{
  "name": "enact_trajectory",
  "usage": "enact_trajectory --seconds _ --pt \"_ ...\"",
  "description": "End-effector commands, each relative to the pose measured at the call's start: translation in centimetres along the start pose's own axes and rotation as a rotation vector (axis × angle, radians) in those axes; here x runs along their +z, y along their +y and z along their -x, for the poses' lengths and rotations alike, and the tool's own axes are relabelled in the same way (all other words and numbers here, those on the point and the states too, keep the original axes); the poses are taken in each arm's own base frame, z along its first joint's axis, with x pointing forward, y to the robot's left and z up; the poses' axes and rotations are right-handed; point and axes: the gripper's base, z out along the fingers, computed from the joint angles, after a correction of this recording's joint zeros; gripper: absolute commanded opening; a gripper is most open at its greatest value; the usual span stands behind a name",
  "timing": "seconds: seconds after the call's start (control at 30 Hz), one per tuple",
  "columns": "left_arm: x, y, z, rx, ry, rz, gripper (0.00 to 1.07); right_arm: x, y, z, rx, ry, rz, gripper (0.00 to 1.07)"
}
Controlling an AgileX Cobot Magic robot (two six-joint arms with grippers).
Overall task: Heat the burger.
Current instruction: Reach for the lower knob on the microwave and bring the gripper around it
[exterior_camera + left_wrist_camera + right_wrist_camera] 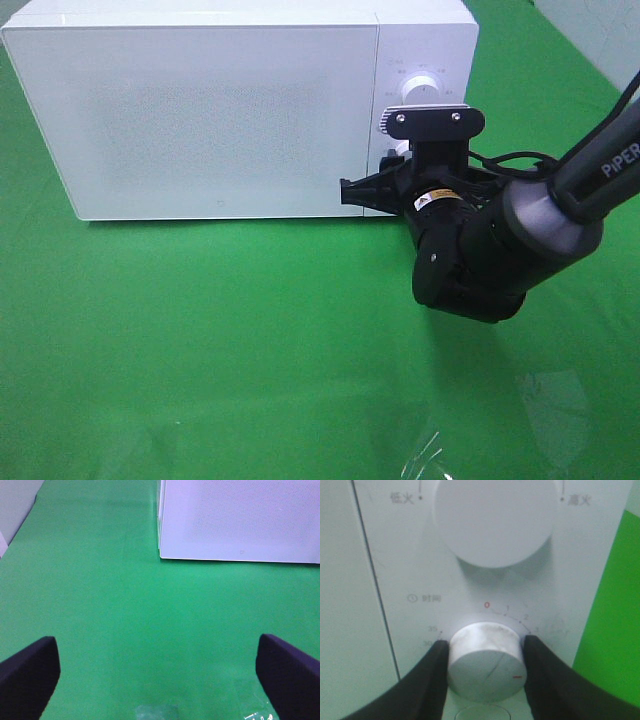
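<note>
White fills most of the high view: a microwave [200, 110] stands on the green desk [200, 350] with its door shut. We see the burger in none of the 3 views, so we judge it sits inside behind that door, though we cannot confirm it.

Our right tool [486, 652] is clamped on the timer knob [485, 675], 1 finger pressed against each side of it, below the larger power dial [494, 520]. The knob's red mark [518, 677] lies off the red 0 [487, 605], round on the side where the scale runs 1, 2, 3. Our left tool [160, 675] hangs over bare desk with its fingers spread wide, gripping nothing, near the microwave's front corner.

We read this as the timer-setting step, with loading and closing done. The next move calls for a wrist roll about the knob's own axis, grip kept firm so the pads do not slip on the smooth rim, then a straight release away from the panel.
</note>
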Motion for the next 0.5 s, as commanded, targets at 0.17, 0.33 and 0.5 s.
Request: enact_trajectory --seconds 0.17,0.33,0.5 --pt "-0.1 0.0 -0.1 -0.003 -0.019 -0.005 0.99 0.2 0.3 0.6 0.149 -0.044 0.034 0.00" --pt "-0.1 0.0 -0.1 -0.003 -0.019 -0.005 0.99 0.1 1.0 0.8 0.381 -0.048 0.126 0.00" --pt "-0.1 0.0 -0.1 -0.003 -0.019 -0.005 0.99 0.0 1.9 1.0 0.768 -0.010 0.239 0.00"
